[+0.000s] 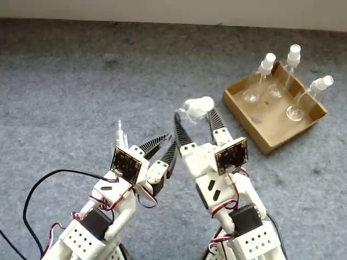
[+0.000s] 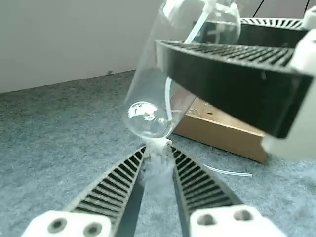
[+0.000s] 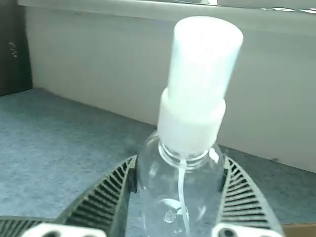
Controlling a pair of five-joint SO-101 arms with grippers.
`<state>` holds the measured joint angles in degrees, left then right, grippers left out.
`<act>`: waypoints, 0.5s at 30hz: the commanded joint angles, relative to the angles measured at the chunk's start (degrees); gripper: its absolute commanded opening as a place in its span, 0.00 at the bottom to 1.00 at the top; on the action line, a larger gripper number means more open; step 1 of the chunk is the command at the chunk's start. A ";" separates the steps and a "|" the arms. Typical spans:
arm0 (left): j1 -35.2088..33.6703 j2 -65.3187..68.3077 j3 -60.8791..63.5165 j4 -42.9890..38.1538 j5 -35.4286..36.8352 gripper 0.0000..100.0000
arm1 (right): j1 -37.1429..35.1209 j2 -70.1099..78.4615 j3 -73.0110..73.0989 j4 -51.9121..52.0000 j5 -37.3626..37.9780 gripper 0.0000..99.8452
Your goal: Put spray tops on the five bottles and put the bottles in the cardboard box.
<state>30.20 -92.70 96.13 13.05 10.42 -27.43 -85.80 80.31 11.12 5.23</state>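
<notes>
- Right tool (image 1: 195, 114) clamped on the clear bottle (image 3: 180, 197), one finger each side of the body; the grip on the body likely leaves the neck free.
- White spray top (image 3: 200, 84) already on that bottle's neck, dip tube running down inside; cannot tell if it is screwed fully home.
- Bottle lifted off the grey surface (image 1: 81, 81), tilted, held between the two arms and near the cardboard box (image 1: 260, 122), not over it; probably raised there so both tools could work on it, then carry it across.
- Left tool (image 2: 158, 148) drawn in to a narrow V, tips all but meeting just under the bottle's base; small white bit at the tips, cannot tell what it is or whether it is gripped.
- Likely parked there to steady or support the base; a guess only.
- Three capped bottles (image 1: 267, 64) standing in the box, tops leaning outward, spread apart with bare floor left for more.
- Thin white tube (image 2: 227, 172) lying on the surface just beside the box wall, loose.
- Slim clear piece (image 1: 121, 134) by the left arm's wrist, too small to identify.
- No label, brand or writing readable on the bottles, tops or box.
- Judged progress: three boxed, a fourth capped and waiting to go in.
</notes>
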 commanded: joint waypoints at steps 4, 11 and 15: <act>-0.66 -0.84 1.45 -0.97 0.44 0.01 | 17.01 -0.66 -2.86 0.13 0.00 0.18; -0.84 -0.84 1.45 -0.97 0.44 0.01 | 34.86 -0.57 -2.86 -0.04 0.09 0.18; -0.92 -0.84 1.45 -0.97 0.44 0.01 | 40.04 -0.13 -2.86 -0.13 0.09 0.18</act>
<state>30.20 -92.70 96.13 13.05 10.42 9.05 -85.80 80.31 11.12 5.23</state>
